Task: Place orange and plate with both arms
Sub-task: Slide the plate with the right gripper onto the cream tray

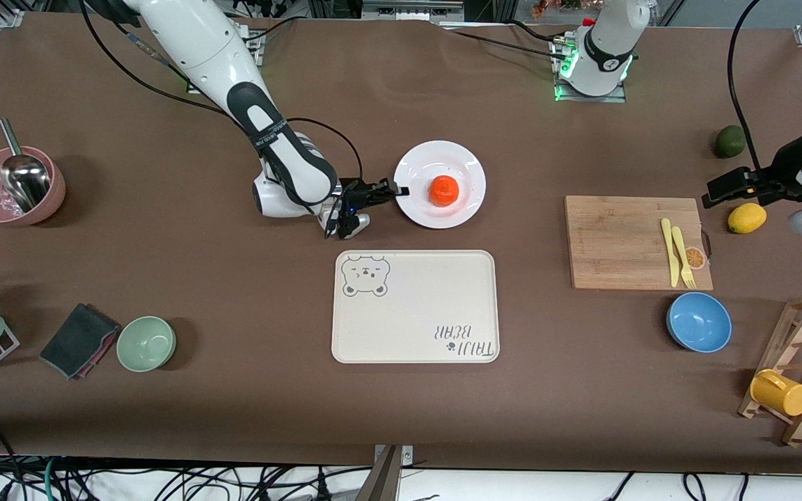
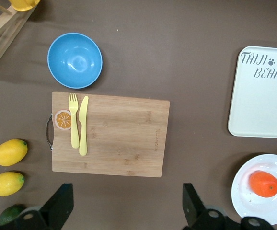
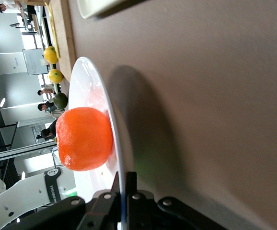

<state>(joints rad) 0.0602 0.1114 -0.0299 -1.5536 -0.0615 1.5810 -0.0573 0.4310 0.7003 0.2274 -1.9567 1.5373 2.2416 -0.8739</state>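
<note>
Orange (image 1: 444, 191) sits in the well of the plate (image 1: 441, 184), which is held a little above the brown surface (image 1: 164, 264), just beyond the tips of the right gripper (image 1: 398, 190). That gripper has its fingers (image 3: 131, 184) pressed onto the plate's rim, one above and one under the edge as the right wrist view shows it, so they are pinching the plate at the side facing the right arm's end of the surface. Gripping the rim rather than the fruit suggests the plate is meant to be moved with the orange riding on it; the fruit rests loose in the shallow well, so any tilt could let it roll.

The cream tray (image 1: 415, 306) lies close to the pinching fingers, nearer to the front camera than the plate, and looks a likely place for the load. It carries a bear face in one corner and the words "TAIJI BEAR" with a paw print in another.

The left gripper (image 1: 721, 188) waits well away from the plate, above the surface near a lemon (image 1: 747, 218) and the cutting board (image 1: 636, 241); its fingers (image 2: 57, 206) are spread wide with nothing between them. The board shows an orange-slice sticker (image 1: 695, 258) beside a yellow knife and fork (image 1: 678, 254).
</note>
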